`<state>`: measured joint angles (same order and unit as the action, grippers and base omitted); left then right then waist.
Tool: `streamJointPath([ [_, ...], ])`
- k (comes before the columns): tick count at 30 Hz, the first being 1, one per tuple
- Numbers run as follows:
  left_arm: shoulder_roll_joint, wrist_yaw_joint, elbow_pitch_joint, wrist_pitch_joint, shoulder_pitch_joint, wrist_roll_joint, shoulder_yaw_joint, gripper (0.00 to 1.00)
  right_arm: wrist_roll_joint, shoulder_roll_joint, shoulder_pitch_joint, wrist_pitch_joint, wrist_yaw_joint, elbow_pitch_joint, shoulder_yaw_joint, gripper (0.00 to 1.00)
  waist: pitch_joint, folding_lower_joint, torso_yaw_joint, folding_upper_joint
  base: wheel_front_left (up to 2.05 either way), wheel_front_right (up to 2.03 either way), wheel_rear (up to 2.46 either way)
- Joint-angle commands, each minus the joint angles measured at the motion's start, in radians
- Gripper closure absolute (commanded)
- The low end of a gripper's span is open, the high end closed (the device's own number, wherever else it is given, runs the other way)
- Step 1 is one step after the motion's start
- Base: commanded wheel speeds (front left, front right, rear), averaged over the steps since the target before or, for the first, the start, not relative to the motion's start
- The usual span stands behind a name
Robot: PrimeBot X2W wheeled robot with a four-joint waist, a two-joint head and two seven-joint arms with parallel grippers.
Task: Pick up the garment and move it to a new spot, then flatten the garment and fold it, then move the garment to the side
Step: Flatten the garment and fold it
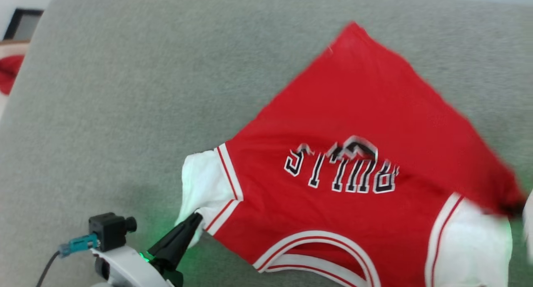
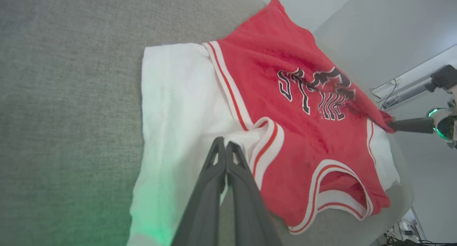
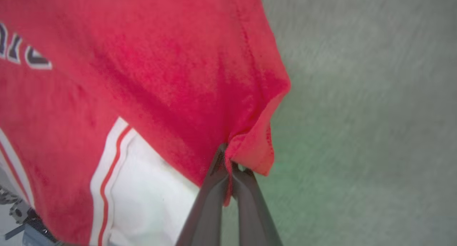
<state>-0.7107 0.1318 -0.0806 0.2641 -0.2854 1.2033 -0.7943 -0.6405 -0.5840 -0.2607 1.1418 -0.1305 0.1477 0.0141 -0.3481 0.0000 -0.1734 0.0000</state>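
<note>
- Support: grey fabric surface [image 1: 125, 91], matte, with a rounded corner at the head view's upper left.
- On it: one garment [image 1: 354, 112], red with white sleeves, spread lettering-side up, its neckline nearest the robot.

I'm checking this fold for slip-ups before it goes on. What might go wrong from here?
The right claw pinches only a small bunch at the red edge of the garment, so a pull may slip it free. The left claw grips just the white sleeve; tugging could stretch the sleeve instead of flattening the body. Creases across the lettering may get folded in.
</note>
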Motion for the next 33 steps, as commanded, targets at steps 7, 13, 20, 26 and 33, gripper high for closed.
streamJointPath([
  [7,-0.001,-0.003,-0.002,0.0,0.047,-0.025,0.044,1.0,0.02,0.101,0.346,0.022,0.0,0.154,-0.038,1.0,0.042,0.0,0.066,0.0,0.0,0.0,0.0],
  [13,-0.001,-0.003,-0.018,0.0,0.043,-0.042,0.044,1.0,0.03,0.168,0.455,-0.025,0.0,0.145,-0.15,1.0,0.043,0.0,0.076,0.0,0.0,0.0,0.0],
  [20,-0.012,-0.003,-0.02,0.0,0.04,-0.037,0.05,1.0,0.06,0.153,0.409,-0.135,0.001,0.097,-0.185,0.0,0.049,0.0,0.089,0.0,0.0,0.0,0.0],
  [26,-0.008,-0.003,-0.008,0.0,0.055,-0.045,0.051,1.0,0.019,0.13,0.359,-0.148,0.0,0.21,-0.053,0.0,0.065,0.0,0.097,0.0,0.0,0.0,0.0],
  [33,-0.001,-0.003,0.01,-0.003,0.033,-0.057,0.038,1.0,-0.047,0.093,0.204,-0.042,0.0,0.336,0.125,0.0,0.065,0.0,0.064,0.0,0.0,0.0,0.0],
])
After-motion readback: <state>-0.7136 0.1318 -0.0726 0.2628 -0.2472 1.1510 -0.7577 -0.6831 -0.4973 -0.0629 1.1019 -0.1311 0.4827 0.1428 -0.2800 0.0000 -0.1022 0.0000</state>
